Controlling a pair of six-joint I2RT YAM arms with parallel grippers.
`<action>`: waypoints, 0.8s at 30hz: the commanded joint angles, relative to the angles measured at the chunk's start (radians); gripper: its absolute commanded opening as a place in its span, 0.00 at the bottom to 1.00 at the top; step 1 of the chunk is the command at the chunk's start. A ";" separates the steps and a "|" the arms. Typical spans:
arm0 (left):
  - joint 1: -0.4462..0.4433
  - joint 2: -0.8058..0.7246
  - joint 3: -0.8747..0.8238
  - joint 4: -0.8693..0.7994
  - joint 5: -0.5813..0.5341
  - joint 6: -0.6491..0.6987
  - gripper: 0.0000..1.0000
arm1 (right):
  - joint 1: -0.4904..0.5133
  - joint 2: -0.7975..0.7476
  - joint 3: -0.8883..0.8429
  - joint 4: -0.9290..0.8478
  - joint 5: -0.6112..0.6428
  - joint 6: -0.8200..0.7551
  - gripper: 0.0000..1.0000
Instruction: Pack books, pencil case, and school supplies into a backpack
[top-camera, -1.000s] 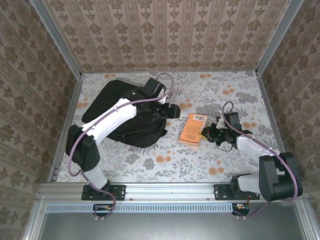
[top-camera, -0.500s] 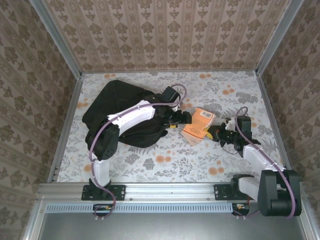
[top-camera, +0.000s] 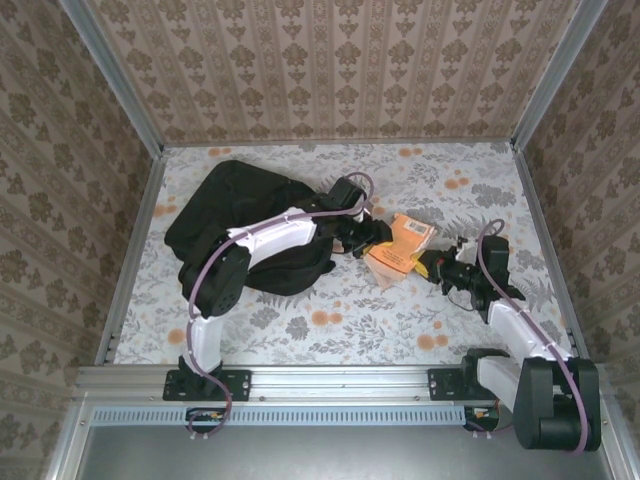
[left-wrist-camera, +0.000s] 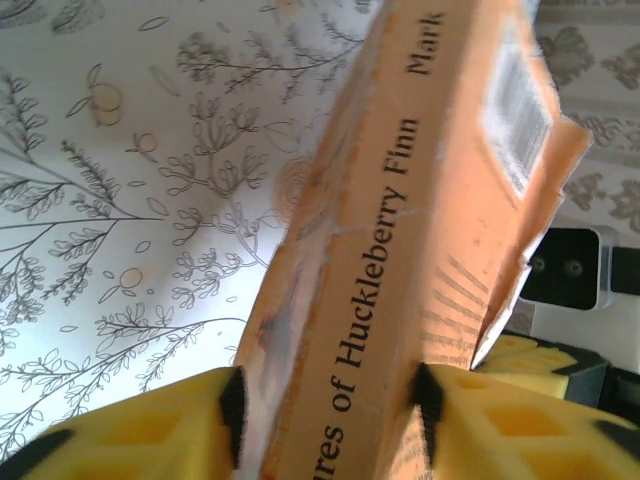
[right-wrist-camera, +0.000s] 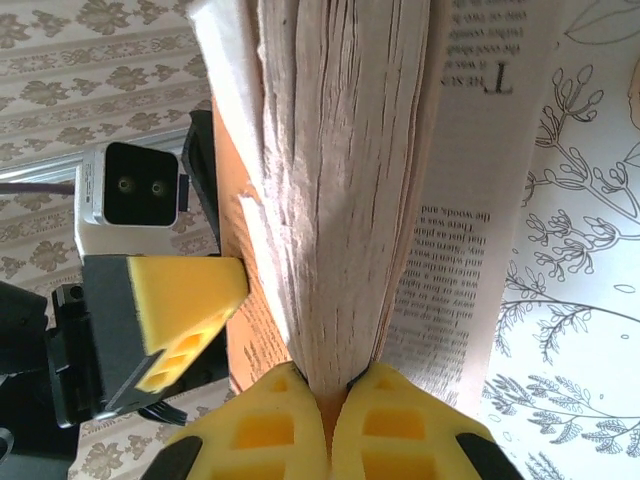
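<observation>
Top external view: the black backpack (top-camera: 225, 215) slumps at the left of the floral table (top-camera: 330, 320) with the left arm lying across it, and its inside cannot be made out. Just to its right, the orange Huckleberry Finn paperback (top-camera: 402, 245) sits tilted between both grippers. The left gripper (top-camera: 378, 238) is clamped across the spine, a yellow pad against each cover. The right gripper (top-camera: 428, 264) pinches the page edges, its pads nearly meeting. The left wrist view cuts off the start of the title.

The book (left-wrist-camera: 400, 250) has a matt orange paper cover, creased and scuffed, with rough fibrous page edges; the backpack (top-camera: 225, 200) is soft matt black cloth
</observation>
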 joint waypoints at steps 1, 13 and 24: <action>0.000 -0.086 -0.012 0.048 0.015 -0.028 0.36 | 0.008 -0.065 0.042 -0.054 -0.014 -0.028 0.00; 0.006 -0.333 0.002 -0.067 -0.094 0.114 0.00 | 0.157 -0.202 0.251 -0.328 0.171 -0.145 0.75; 0.023 -0.635 -0.151 0.071 -0.190 0.123 0.00 | 0.332 -0.176 0.376 -0.113 0.188 -0.010 1.00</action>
